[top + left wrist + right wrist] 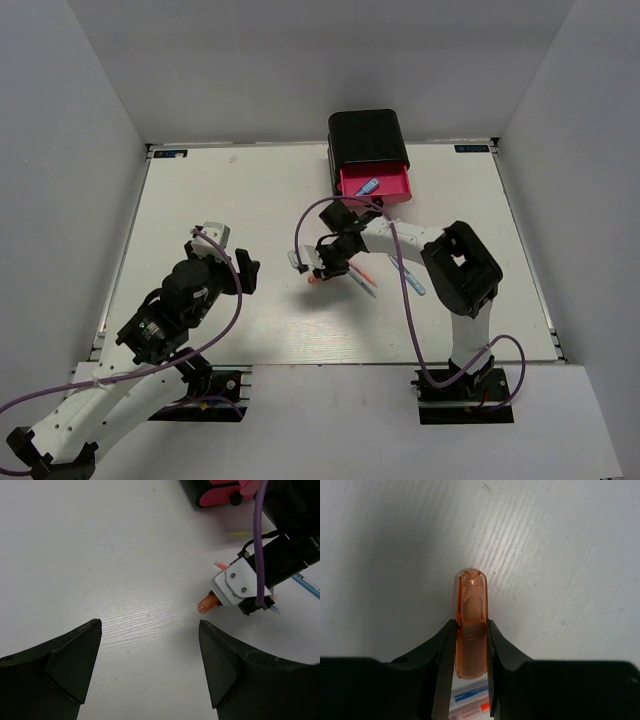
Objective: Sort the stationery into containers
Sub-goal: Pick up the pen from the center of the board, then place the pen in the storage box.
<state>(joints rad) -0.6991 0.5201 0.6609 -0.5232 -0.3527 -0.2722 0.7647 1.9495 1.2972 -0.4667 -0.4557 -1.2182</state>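
My right gripper (pixel 471 630) is shut on a short orange capsule (pixel 471 610), which points out past the fingertips just above the white table. The capsule also shows in the top view (pixel 313 281) and in the left wrist view (pixel 207 602). The black box (pixel 366 137) stands at the far edge with one pink-red drawer (pixel 377 183) pulled open; a light-blue item (pixel 368 187) lies in it. Thin orange and blue pens (pixel 362 280) and a light-blue pen (pixel 410 277) lie on the table by the right arm. My left gripper (pixel 150 645) is open and empty over bare table.
Grey walls surround the white table (pixel 250 200). A thin yellow stick (pixel 239 533) lies near the box's closed drawers (pixel 220 495). The right arm's purple cable (pixel 300 225) loops above the table's middle.
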